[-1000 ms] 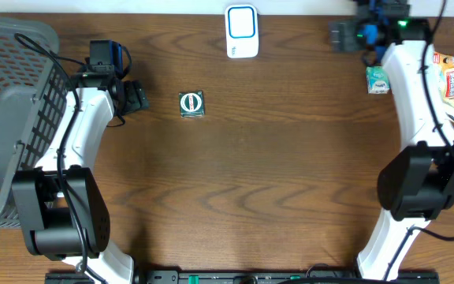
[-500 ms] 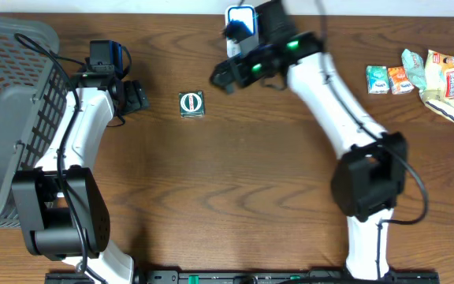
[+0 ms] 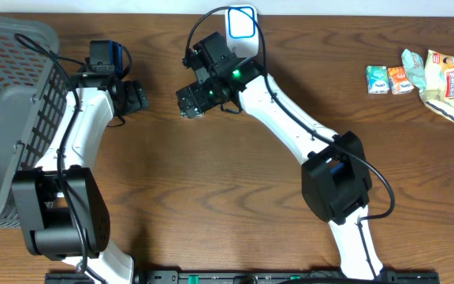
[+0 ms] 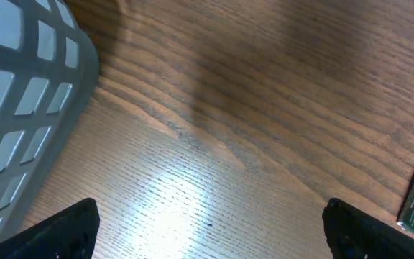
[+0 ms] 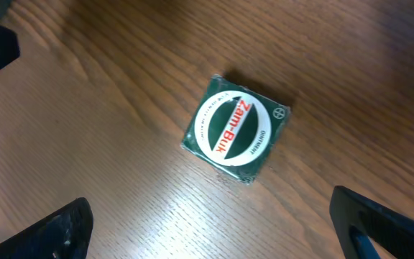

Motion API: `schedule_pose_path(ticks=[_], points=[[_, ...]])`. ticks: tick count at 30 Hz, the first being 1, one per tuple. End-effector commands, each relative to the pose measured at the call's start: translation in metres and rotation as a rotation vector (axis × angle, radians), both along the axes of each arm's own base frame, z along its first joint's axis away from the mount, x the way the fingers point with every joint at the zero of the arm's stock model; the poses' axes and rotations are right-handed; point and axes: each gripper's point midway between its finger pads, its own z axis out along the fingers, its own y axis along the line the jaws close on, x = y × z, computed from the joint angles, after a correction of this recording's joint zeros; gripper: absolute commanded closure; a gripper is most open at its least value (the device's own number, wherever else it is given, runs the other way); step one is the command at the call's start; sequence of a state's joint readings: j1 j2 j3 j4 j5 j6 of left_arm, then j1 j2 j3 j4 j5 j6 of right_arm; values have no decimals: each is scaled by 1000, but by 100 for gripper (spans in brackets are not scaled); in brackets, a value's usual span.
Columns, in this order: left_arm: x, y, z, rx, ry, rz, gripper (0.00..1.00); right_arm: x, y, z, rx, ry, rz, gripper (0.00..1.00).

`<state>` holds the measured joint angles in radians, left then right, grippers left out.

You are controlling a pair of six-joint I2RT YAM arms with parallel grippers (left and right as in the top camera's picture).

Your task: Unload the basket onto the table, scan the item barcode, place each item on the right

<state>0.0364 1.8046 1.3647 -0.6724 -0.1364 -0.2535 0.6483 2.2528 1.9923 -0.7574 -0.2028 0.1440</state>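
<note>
green box (image 5: 236,129), right fingers (image 5: 49,234) spread above it

Basket (image 3: 6,95) far left; scanner (image 3: 244,20) at back centre; ointment box (image 5: 236,129) before it; packets (image 3: 416,75) far right.

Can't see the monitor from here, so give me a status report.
Left gripper open by basket. Right gripper open above box. Box flat on table, untouched. Nothing blocking it.
</note>
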Motion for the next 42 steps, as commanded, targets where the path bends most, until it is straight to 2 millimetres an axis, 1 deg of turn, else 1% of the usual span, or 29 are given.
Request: schedule_pose_path(ticks=[1, 8, 11, 13, 18, 23, 30, 34, 37, 40, 42], points=[[-2, 1, -2, 9, 9, -10, 3, 1, 6, -4, -19, -26, -22, 1], [-2, 1, -2, 9, 9, -10, 2, 23, -4, 1, -3, -46, -247, 1], [-2, 1, -2, 9, 9, -10, 3, 30, -10, -2, -14, -58, -315, 1], [-2, 1, -2, 9, 9, -10, 2, 31, -9, -4, -14, -60, -320, 1], [-2, 1, -2, 9, 9, -10, 3, 24, -1, -13, -16, -38, -295, 1], [-2, 1, -2, 9, 9, -10, 2, 23, 4, -20, -19, -36, -289, 1], [-2, 1, -2, 9, 9, -10, 2, 26, 6, -41, -31, -27, -299, 1], [-2, 1, -2, 9, 9, -10, 2, 29, 15, -53, -9, -27, -311, 1], [-2, 1, -2, 9, 9, -10, 2, 31, 19, -71, -39, -50, -320, 1], [-2, 1, -2, 9, 9, -10, 2, 27, 19, -90, -73, -40, -318, 1], [-2, 1, -2, 9, 9, -10, 2, 26, 19, -94, -79, -36, -317, 1]])
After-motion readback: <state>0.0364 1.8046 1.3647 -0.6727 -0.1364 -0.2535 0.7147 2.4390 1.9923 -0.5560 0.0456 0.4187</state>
